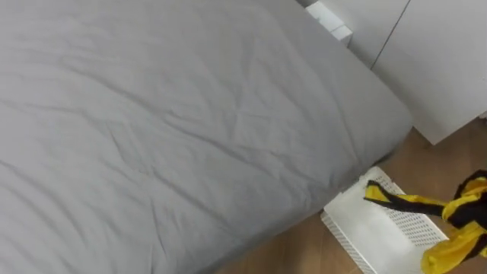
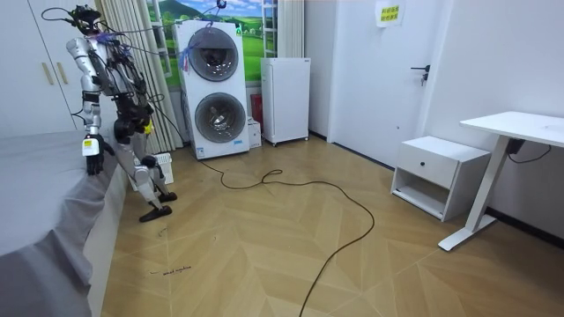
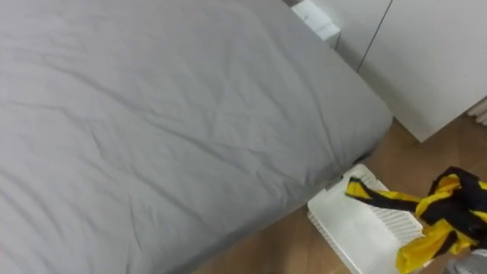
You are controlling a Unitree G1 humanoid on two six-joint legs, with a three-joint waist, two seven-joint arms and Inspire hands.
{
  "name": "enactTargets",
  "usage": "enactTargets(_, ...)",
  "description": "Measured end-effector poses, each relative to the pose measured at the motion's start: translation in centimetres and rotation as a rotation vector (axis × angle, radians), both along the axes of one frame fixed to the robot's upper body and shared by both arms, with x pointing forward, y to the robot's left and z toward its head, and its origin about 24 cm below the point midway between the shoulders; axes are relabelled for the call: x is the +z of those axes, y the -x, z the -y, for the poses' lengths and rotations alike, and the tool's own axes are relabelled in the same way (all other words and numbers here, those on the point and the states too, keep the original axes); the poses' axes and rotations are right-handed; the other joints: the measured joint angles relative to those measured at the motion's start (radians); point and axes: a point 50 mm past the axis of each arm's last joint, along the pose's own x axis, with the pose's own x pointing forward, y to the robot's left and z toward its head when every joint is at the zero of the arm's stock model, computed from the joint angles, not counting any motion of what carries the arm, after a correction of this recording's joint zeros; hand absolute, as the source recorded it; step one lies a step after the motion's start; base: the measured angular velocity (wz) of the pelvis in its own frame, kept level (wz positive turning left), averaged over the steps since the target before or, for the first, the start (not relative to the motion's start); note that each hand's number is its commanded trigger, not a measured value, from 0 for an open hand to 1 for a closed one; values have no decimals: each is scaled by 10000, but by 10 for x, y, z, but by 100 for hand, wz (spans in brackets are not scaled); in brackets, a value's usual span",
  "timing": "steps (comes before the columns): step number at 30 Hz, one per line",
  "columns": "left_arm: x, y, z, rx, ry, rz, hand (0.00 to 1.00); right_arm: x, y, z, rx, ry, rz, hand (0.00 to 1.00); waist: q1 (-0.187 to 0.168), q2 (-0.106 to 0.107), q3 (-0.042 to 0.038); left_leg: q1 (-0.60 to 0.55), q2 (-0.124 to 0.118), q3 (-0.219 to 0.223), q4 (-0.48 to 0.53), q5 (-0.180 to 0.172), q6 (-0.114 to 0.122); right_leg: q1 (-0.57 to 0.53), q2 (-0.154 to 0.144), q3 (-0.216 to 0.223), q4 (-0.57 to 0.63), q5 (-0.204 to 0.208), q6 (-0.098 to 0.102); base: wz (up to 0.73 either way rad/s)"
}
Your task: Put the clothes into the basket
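Yellow-and-black garment is trailing over the white basket.
Not fully in yet; right hand is hanging low, most likely holding it.

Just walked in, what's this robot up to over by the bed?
It is tidying away clothes. The robot stands at the side of a bed with a grey cover, next to a white basket on the floor near the bed's corner. A yellow and black garment stretches over the basket and runs off the view's right edge. The right hand is most likely gripping it.
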Motion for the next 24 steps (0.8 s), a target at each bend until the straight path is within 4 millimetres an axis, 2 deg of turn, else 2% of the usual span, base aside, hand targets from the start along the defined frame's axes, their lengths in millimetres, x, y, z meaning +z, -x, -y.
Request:
enactTargets(5,1,-14,0,91,-40,351,0,-1,-20,-7,-73,-452,167,0,98,25,5,-534,-6,11,153,65,47,-623,-28,-96,313,6,6,1)
enactTargets(10,2,-33,2,-425,-68,528,0,-3,-29,-10,-36,-452,104,0,277,130,31,-906,-52,1,164,214,120,-917,-181,-351,306,-7,26,13)
enactTargets(17,4,-50,5,-942,-62,942,0,-13,-21,-10,-232,-680,-369,0,786,210,29,-1290,-97,-31,161,306,144,-1357,-215,-514,478,-6,27,4)
enactTargets(24,4,-51,5,-880,-22,1069,0,-11,-18,-5,-553,-644,-184,0,798,217,25,-1379,-99,-16,165,309,142,-1368,-332,-822,464,-5,25,3)
